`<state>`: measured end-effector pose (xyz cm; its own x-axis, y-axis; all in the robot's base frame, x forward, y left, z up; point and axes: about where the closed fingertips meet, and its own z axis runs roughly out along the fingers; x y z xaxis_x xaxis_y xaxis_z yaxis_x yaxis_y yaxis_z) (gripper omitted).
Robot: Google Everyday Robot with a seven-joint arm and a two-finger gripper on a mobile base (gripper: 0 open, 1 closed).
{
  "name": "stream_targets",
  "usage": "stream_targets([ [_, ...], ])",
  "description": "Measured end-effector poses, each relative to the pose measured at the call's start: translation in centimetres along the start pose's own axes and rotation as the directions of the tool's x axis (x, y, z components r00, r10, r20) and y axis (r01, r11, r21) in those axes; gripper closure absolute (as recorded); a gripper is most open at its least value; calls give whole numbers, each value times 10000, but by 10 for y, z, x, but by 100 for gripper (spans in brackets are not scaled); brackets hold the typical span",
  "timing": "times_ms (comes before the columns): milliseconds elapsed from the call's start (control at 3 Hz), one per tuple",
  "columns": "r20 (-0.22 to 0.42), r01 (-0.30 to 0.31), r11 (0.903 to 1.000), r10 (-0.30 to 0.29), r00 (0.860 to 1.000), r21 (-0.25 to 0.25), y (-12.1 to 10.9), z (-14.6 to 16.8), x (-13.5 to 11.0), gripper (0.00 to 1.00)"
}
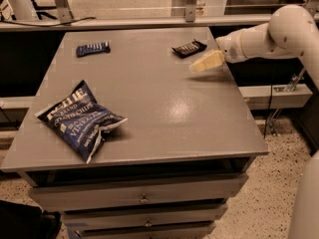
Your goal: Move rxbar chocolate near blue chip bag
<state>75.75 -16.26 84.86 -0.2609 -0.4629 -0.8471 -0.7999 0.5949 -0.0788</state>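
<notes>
The rxbar chocolate (189, 48) is a small flat black wrapper lying near the far right of the grey table (149, 83). The blue chip bag (79, 119) is a large crinkled navy bag with white lettering, lying near the table's front left. My gripper (198, 66) reaches in from the right on a white arm, its cream fingers hanging above the table just right of and slightly nearer than the rxbar, apart from it. It holds nothing that I can see.
A small blue bar wrapper (93, 49) lies at the far left of the table. Drawers (142, 199) run below the table's front edge. A shelf rail (124, 23) runs behind the table. A speckled floor (269, 193) lies at right.
</notes>
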Motion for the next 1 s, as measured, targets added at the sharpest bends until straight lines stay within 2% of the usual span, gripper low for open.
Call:
stream_targets([
  [667,1069,-320,9995,309,9938,86,-46,49,-18,0],
  [1000,1099,-459,9989,449,9929,62,-54,61,-13,0],
])
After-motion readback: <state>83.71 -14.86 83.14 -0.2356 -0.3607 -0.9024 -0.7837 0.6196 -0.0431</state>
